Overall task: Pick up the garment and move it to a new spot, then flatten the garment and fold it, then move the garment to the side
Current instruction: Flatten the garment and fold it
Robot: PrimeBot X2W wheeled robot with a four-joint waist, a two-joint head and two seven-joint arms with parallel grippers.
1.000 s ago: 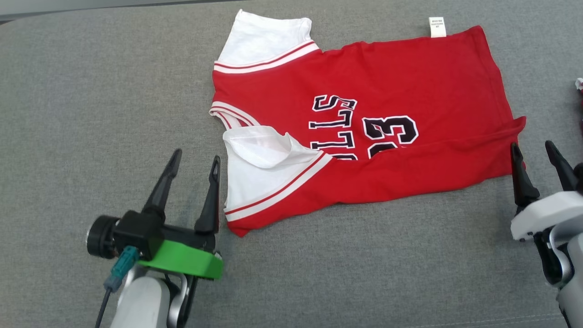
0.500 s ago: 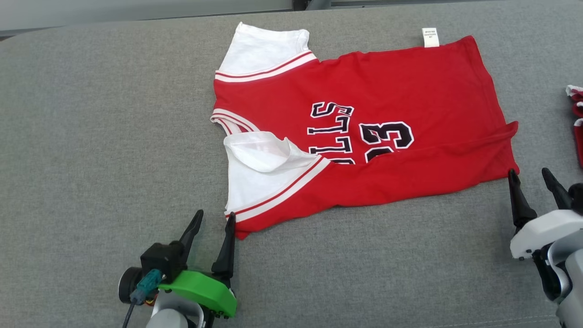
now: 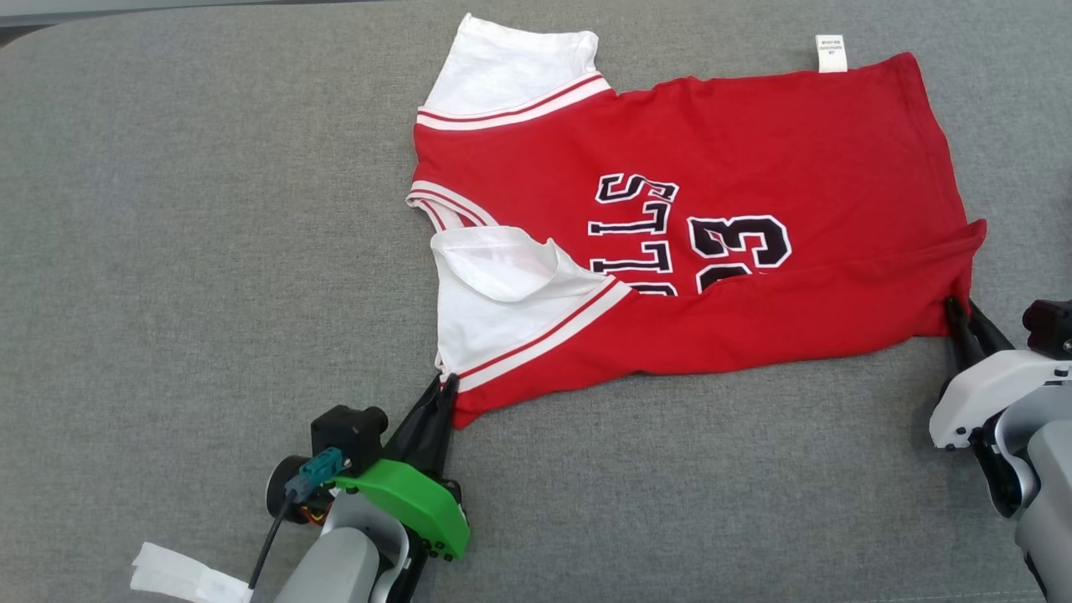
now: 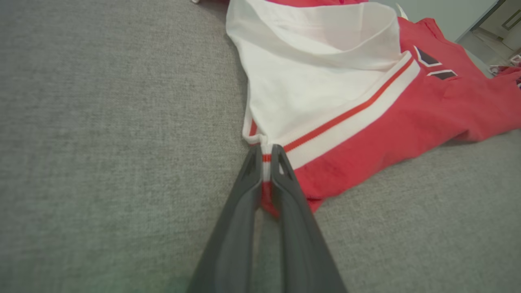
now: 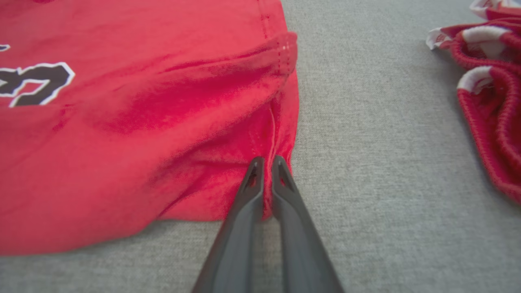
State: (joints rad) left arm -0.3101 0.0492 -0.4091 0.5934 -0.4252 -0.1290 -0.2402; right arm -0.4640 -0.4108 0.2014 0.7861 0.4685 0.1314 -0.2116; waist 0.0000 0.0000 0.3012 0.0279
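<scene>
The garment (image 3: 754, 167) is a red jersey with white sleeves and black lettering, spread on the grey cloth surface with its near long edge folded over. My left gripper (image 3: 444, 387) is shut on the garment's near left corner (image 4: 264, 162), pinching the striped sleeve hem. At the near right corner (image 5: 268, 179), my right gripper (image 3: 961, 311) is shut on the red hem. The cloth shows between both pairs of fingers in the wrist views.
A second red and white garment (image 5: 492, 81) lies bunched to the right of the jersey. A white tag (image 3: 831, 52) sticks out at the jersey's far edge. A white paper scrap (image 3: 180, 576) lies near my left arm. Grey cloth surface (image 3: 184, 234) stretches wide to the left.
Both grippers were open beside the near corners. They have since moved onto the corners and shut on the cloth. The head view shifted slightly.
</scene>
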